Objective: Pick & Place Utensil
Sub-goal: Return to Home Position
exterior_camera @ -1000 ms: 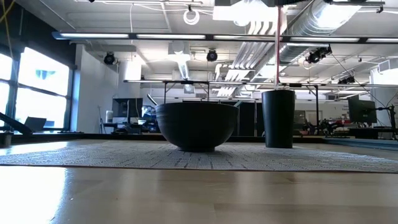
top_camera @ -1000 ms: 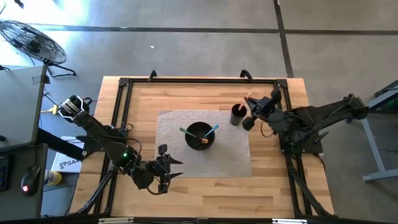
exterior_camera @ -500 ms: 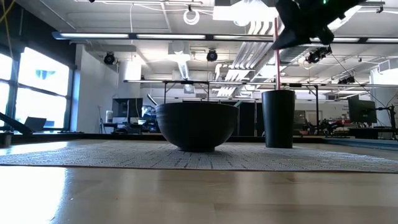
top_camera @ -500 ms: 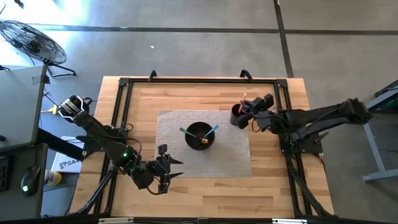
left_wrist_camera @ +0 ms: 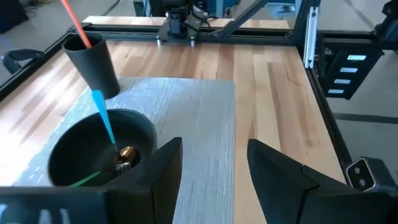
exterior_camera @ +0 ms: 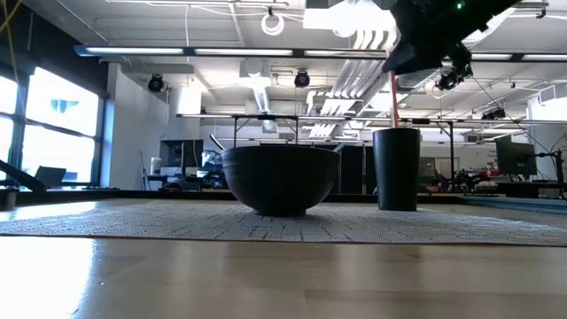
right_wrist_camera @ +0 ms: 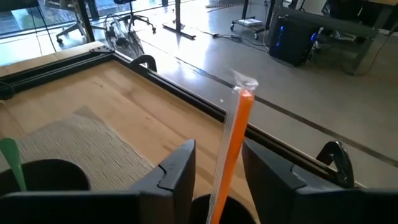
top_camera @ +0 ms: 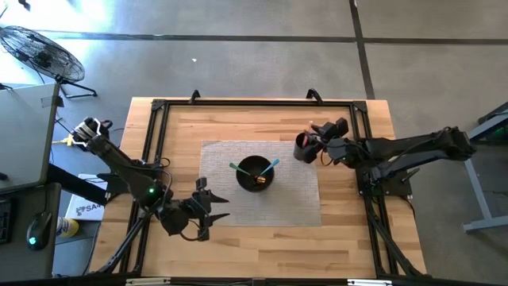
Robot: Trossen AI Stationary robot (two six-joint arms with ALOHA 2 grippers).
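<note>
A wooden worktop (top_camera: pixel 262 238) sits in the overhead view, with a gray mat (top_camera: pixel 298 202) laid across its middle. On the mat stands a black bowl (exterior_camera: pixel 279 177) holding a green spoon (top_camera: pixel 236 168) and a blue fork (top_camera: pixel 272 164). Just beside it stands a black cup (exterior_camera: pixel 396 168) with an orange straw (right_wrist_camera: pixel 231 152) rising out of it.

The right jaws hang directly above the cup, parted, with the straw standing in the gap between them. They do not look clamped on it, so the straw seems to rest in the cup on its own. The left jaws hover high near the mat's front left corner, spread apart and holding nothing.

With every utensil in its container, the placing looks finished, and the step in hand is pulling the arms back to rest. The right jaws sit astride the straw, so they should lift straight up past its tip before swinging away. A sideways move first could catch the straw and tip the cup.
</note>
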